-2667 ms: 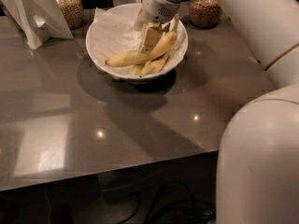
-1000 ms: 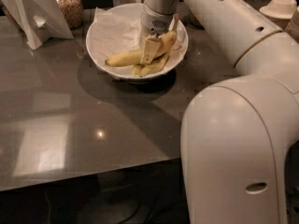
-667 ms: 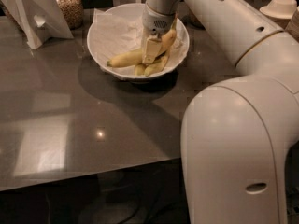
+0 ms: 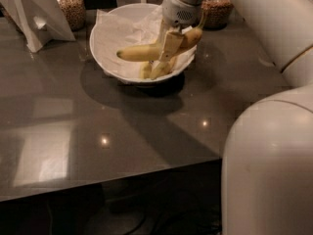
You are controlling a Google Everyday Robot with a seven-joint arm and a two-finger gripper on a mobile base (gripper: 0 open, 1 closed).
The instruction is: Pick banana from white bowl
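A long yellow banana (image 4: 139, 53) with a dark tip at its left end and a stem at its upper right lies in my gripper (image 4: 168, 50), in the white bowl (image 4: 105, 33). The bowl is wide, round and lined with crumpled white paper. My gripper's fingers are shut on the banana's middle, reaching down from the arm at the bowl's far right side. Smaller, thinner bananas (image 4: 155, 70) still lie in the bowl below it.
A white folded card stand (image 4: 36, 18) stands at the far left. Two glass jars of nuts (image 4: 71, 6) (image 4: 217, 6) stand behind the bowl. My large white arm and base (image 4: 269, 155) fill the right side. The table's front edge runs across the lower frame.
The gripper has shut on the long banana; the banana still lies among the other bananas.
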